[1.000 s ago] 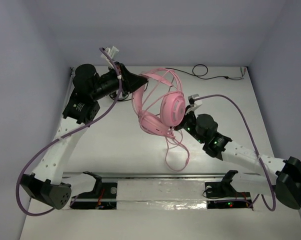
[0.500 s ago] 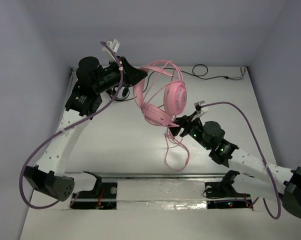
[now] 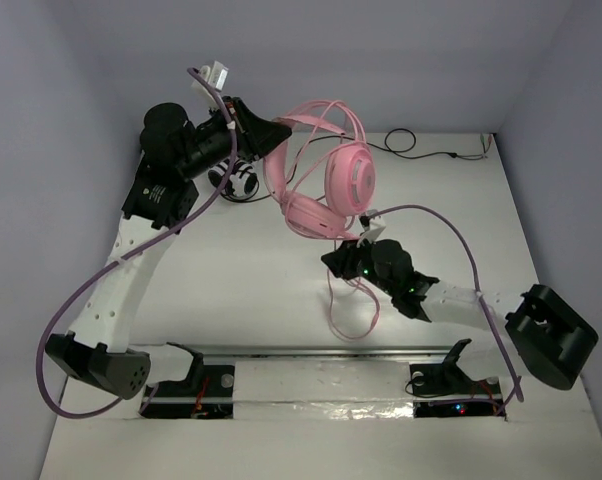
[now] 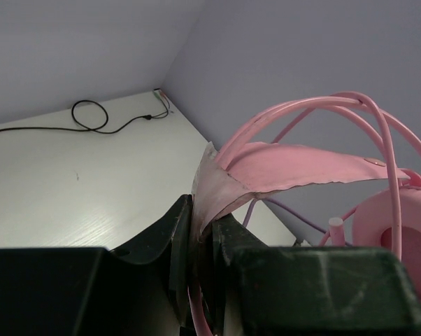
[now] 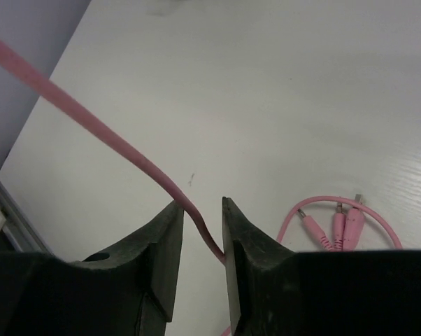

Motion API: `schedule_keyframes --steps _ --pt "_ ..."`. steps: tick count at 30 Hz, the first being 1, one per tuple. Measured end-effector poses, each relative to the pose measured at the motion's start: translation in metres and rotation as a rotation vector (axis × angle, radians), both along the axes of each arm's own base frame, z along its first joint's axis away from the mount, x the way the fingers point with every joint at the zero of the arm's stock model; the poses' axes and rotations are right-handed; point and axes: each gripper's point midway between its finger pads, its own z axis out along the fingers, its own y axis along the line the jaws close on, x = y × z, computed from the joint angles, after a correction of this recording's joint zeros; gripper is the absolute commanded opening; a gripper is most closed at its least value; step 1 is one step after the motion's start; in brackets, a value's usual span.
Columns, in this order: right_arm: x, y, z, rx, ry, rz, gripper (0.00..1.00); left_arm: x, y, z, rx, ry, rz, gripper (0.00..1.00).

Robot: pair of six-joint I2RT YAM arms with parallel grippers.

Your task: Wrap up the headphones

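The pink headphones (image 3: 349,180) hang in the air over the back middle of the table. My left gripper (image 3: 281,135) is shut on their pink headband (image 4: 301,164), which is pinched between the jaws of the left gripper (image 4: 202,224). The thin pink cable (image 3: 351,310) hangs from the earcups down to the table in loops. My right gripper (image 3: 333,262) is low, just under the earcups. In the right wrist view its jaws (image 5: 200,206) stand a little apart with the cable (image 5: 112,143) running loosely between them. The cable's pink plugs (image 5: 333,227) lie on the table.
Small black-and-white headphones (image 3: 236,185) lie at the back left, partly behind the left arm. A black cable (image 3: 406,142) is coiled at the back edge. A metal rail (image 3: 321,352) runs along the near edge.
My left gripper has lifted the headphones slightly. My right gripper has moved down from beside the earcup to the hanging cable.
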Motion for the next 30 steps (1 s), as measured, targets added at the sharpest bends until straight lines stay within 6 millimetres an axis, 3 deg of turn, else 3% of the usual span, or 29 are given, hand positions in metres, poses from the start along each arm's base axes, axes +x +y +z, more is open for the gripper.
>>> schedule_keyframes --steps 2,6,7,10,14,19,23,26,30 --pt "0.000 0.003 -0.001 0.008 0.003 0.009 0.27 0.000 0.000 0.003 -0.013 0.003 0.002 0.00" --pt "-0.002 0.010 -0.004 0.027 0.012 0.037 0.23 0.003 0.003 0.006 -0.038 0.010 0.017 0.00" --pt "-0.002 0.012 -0.005 0.030 0.016 0.043 0.12 0.004 0.003 0.007 -0.044 0.010 0.020 0.00" --pt "-0.005 0.018 -0.008 0.048 0.029 0.073 0.03 0.006 0.005 0.007 -0.067 0.018 0.036 0.00" --pt "-0.015 0.028 -0.008 0.069 0.045 0.120 0.00 0.012 0.013 -0.005 -0.094 0.040 0.103 0.00" --pt "-0.058 0.062 -0.005 0.064 0.069 0.239 0.00 0.035 0.040 -0.038 -0.138 0.088 0.310 0.00" --pt "-0.097 0.090 0.002 0.067 0.085 0.335 0.00 0.053 0.065 -0.078 -0.145 0.148 0.492 0.00" --pt "-0.114 0.102 0.003 0.061 0.094 0.363 0.00 0.064 0.080 -0.108 -0.129 0.194 0.599 0.00" --pt "-0.128 0.106 0.001 0.050 0.105 0.361 0.00 0.071 0.097 -0.130 -0.107 0.216 0.710 0.00"
